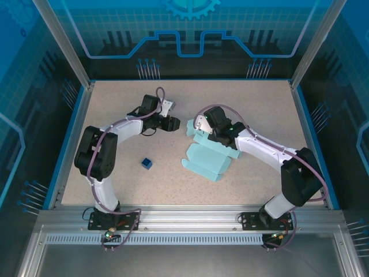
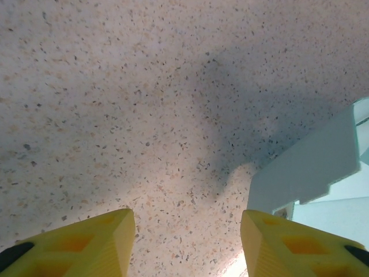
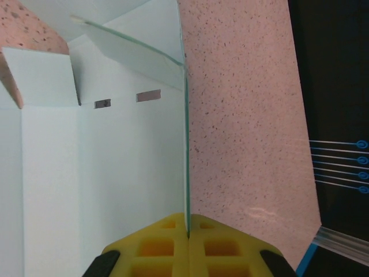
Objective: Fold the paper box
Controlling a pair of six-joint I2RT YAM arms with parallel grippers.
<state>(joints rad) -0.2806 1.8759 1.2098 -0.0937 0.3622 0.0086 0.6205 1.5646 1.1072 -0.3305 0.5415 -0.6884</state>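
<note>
now we see the box (image 1: 206, 160), pale blue card, lying partly unfolded on the speckled table (image 1: 253, 104), right of centre and close to the right arm. the right gripper (image 1: 198, 128) sits at the box's far left edge. in the right wrist view its yellow fingers (image 3: 155, 245) are pressed together on a thin panel of the card. the panel stands upright and edge-on to us, running straight into the seam between them. left of that panel the card spreads flat, with two small slots and a flap raised at the top left.

the left gripper (image 1: 173, 124) is just left of the right one, apart from it. in its own view the fingers (image 2: 86, 242) are spread with bare table between them, and a stepped flap of the box is just beside the right finger. we cannot tell whether they touch.

a small dark blue cube (image 1: 146, 164) lies left of the box, well apart. the backdrop (image 1: 190, 7) carries a printed gear shape and circuit lines, with no words we can read.
</note>
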